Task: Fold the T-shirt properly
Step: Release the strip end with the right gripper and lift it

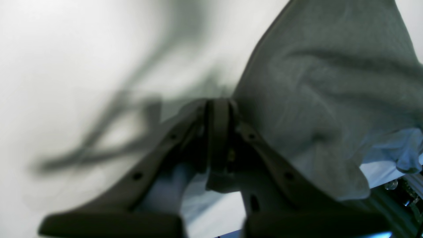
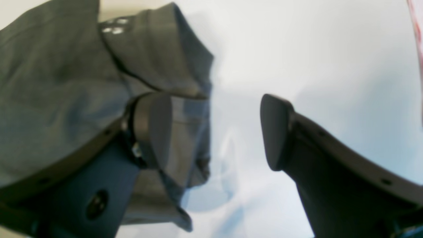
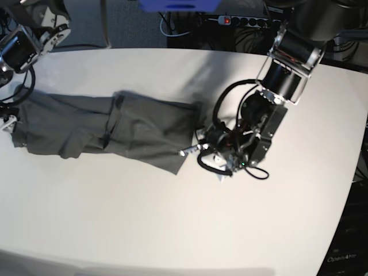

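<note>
Nearest to the lens in your left wrist view, the two dark fingers (image 1: pixel 218 132) of the left gripper (image 1: pixel 218 109) are meeting at their tips, so the pincer is standing fully closed. A fold of the T-shirt (image 1: pixel 330 86) is lying just to the right of the tips and some bare table is showing between the finger bases, but you cannot tell from this blurred picture if any cloth is caught between the tips. The white table (image 1: pixel 66 66) is filling the left side, with soft shadows of cables on it.

In your right wrist view, the right gripper (image 2: pixel 214 132) is standing wide, with clear table surface showing between its two pads. The left pad (image 2: pixel 155 129) is hovering above the grey cloth (image 2: pixel 59 86), and the other pad is hanging over bare table. Nothing is being held there.

In the base view, the T-shirt (image 3: pixel 115 126) is lying stretched in a long band across the left half of the table (image 3: pixel 172 230), with some folds and wrinkles near its middle. The left gripper (image 3: pixel 201 150) is sitting low at the cloth's end nearest the table centre, touching or just beside its edge. The right gripper is at the far left edge of this picture, mostly cut off, near the other end of the shirt.
</note>
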You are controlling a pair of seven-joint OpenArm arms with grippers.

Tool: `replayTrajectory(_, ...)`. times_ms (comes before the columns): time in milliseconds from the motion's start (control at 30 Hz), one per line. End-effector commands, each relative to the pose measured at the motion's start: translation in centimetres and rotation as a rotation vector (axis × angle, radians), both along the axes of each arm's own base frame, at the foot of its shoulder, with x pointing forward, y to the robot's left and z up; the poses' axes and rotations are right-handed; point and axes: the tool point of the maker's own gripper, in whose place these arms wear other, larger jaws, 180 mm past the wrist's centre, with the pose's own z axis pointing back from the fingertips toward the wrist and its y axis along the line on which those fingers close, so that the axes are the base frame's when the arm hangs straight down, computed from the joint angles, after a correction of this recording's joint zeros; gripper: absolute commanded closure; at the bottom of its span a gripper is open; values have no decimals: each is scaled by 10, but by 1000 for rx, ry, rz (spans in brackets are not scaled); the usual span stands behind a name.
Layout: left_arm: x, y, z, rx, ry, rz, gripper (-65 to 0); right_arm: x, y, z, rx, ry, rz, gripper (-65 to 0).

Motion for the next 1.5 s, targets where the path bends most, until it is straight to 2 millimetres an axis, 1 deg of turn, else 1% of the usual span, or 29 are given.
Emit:
replayTrajectory(0, 10, 4, 6, 14, -27, 9, -27, 11, -10, 19, -35, -52, -1, -415)
replayTrajectory(167, 10, 4, 7, 14, -28, 8, -27, 15, -5, 18, -21, -68, 0, -415)
replayTrajectory(333, 10, 4, 7, 14, -28, 8, -27, 16, -4, 17, -17, -67, -2, -414)
replayTrajectory(567, 10, 4, 6, 15, -27, 10, -27, 18, 11, 7, 19, -73, 3, -411)
replayTrajectory(667, 10, 5, 6, 16, -27, 11, -27, 15, 9, 6, 26, -82, -17, -411)
replayTrajectory(767, 10, 5, 6, 16, -27, 11, -27, 14, 11, 3, 39, -84, -25, -411)
replayTrajectory(900, 10, 5, 6, 16, -27, 11, -27, 9, 7, 2, 46, -93, -51, -411)
replayTrajectory(1133, 10, 4, 7, 13, -26, 10, -27, 8, 6, 2, 49, -94, -58, -412)
replayTrajectory(1200, 9, 4, 7, 13, -25, 10, -27, 3, 7, -7, 78, -86, -75, -412)
replayTrajectory(1333, 9, 4, 7, 13, -24, 11, -27, 5, 13, -27, 163, -74, -97, -415)
replayTrajectory(1367, 9, 4, 7, 13, -24, 11, -27, 5, 11, -28, 167, -75, -98, -415)
replayTrajectory(1467, 9, 4, 7, 13, -24, 11, -27, 8, 13, -34, 184, -86, -92, -415)
